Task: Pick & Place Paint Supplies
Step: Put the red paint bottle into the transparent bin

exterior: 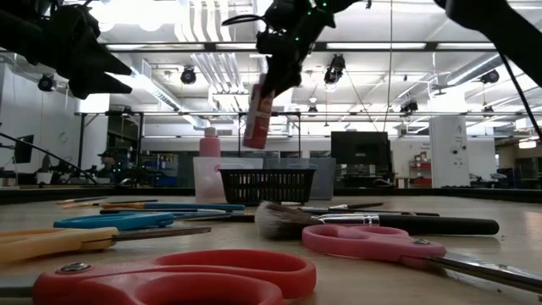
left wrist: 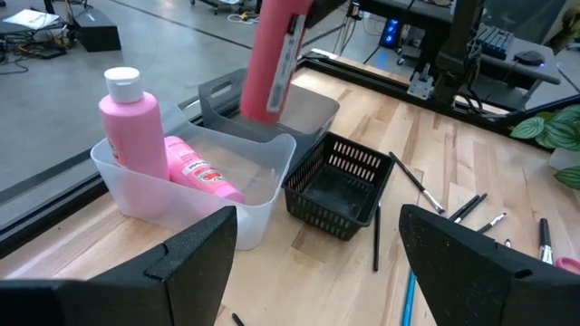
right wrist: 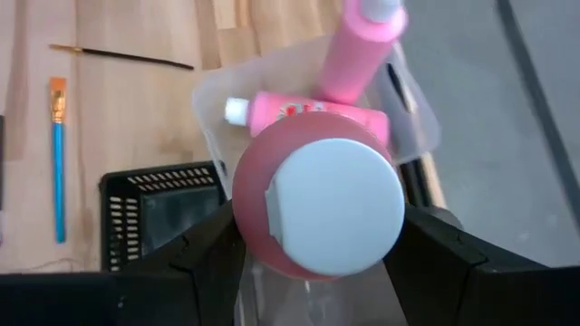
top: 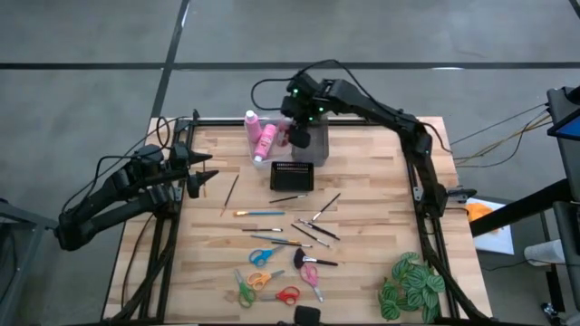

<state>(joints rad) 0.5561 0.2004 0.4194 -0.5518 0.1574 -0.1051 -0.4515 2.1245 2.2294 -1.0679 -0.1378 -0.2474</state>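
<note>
While your right gripper clamps a pink bottle, it hangs above the clear bin.
Two bottles sit inside; your left gripper waits open at the table's left edge.

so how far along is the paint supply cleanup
Done: two pink bottles sit in the clear bin, one upright, one lying down.
In hand: the right claw holds the third bottle in the air above the bins.
Left: the brushes and scissors lie loose on the table, and the black basket looks empty. The left claw waits open at the table's left edge.
</note>
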